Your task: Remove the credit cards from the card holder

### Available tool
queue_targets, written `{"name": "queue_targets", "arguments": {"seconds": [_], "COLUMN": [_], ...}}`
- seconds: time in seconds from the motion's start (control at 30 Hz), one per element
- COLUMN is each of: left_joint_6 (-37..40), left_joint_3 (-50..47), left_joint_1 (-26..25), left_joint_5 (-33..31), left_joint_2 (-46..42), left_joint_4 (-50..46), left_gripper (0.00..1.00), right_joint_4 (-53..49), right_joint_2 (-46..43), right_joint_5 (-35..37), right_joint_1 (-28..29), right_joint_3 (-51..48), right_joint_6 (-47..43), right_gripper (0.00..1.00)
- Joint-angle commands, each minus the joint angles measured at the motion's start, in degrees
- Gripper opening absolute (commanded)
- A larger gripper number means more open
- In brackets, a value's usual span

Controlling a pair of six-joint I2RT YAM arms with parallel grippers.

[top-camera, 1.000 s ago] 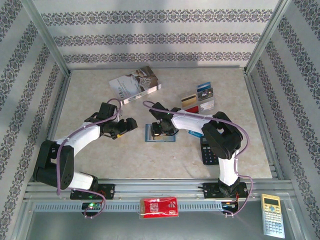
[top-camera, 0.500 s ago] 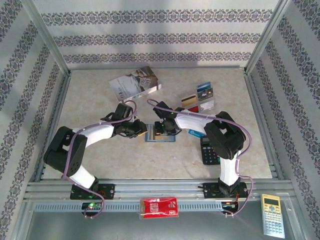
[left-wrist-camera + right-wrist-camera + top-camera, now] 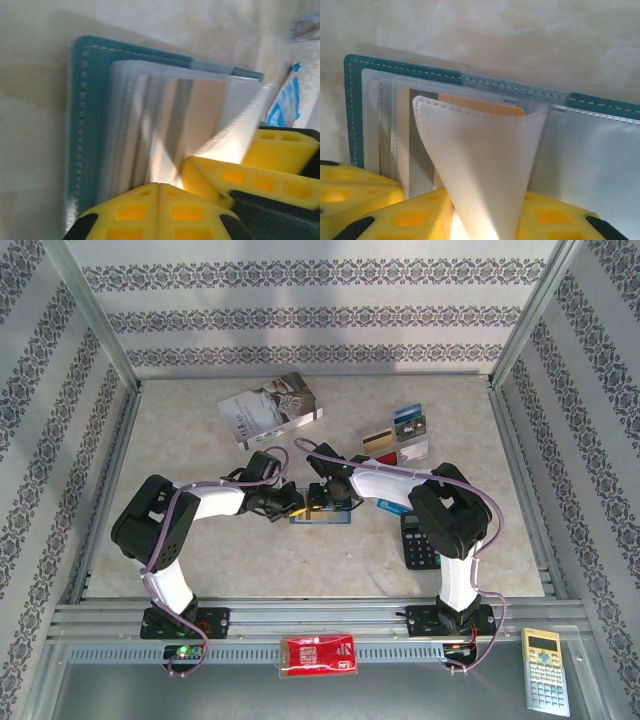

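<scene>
Card holder (image 3: 332, 519), table centre. Left gripper (image 3: 159, 191) newly moved in from left, now clenched at holder edge. Right gripper (image 3: 322, 497) open around lifted clear sleeve (image 3: 480, 160); orange card (image 3: 485, 105) exposed, likely next out.

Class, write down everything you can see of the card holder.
The card holder lies open and flat on the table: a soft teal cover with white stitching, holding clear plastic sleeves. One tan card shows inside a sleeve. The right end effector is open around one sleeve, lifted into a curl; the left end effector is shut at its edge.
</scene>
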Motion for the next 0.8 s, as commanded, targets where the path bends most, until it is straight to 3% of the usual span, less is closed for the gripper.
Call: {"name": "queue_targets", "arguments": {"seconds": [0.0,0.17,0.33,0.5,0.63,0.77], "left_joint_6": [0.10,1.31,1.42,2.13,2.58,3.21], "left_joint_3": [0.40,-0.79,-0.85,0.75,3.24,5.81], "left_joint_1": [-0.60,-0.59,-0.64,-0.62,-0.63,-0.59], "left_joint_5": [-4.03,-7.24,-6.94,-5.35,-3.97,-4.41], "left_joint_2": [0.94,1.27,1.14,0.41,-1.79,-4.64], "left_joint_4": [-4.48,-8.94,-8.70,-8.46,-8.83,-10.60], "left_gripper": [0.00,0.00,0.00,0.00,0.02,0.10], "right_joint_4": [-3.51,-7.13,-8.18,-5.33,0.70,9.15], "right_joint_2": [1.09,-1.90,-5.35,-11.84,-20.00,-25.85], "right_joint_5": [4.85,11.39,18.11,20.26,16.42,6.41], "right_joint_1": [-0.54,-0.07,-0.92,-3.71,-5.74,-8.04], "right_joint_3": [-2.20,-1.51,-3.73,-8.61,-13.34,-17.42], "right_joint_6": [0.36,-0.16,0.84,1.03,-0.62,-1.48], "right_gripper": [0.36,0.41,0.45,0.45,0.45,0.45]}}
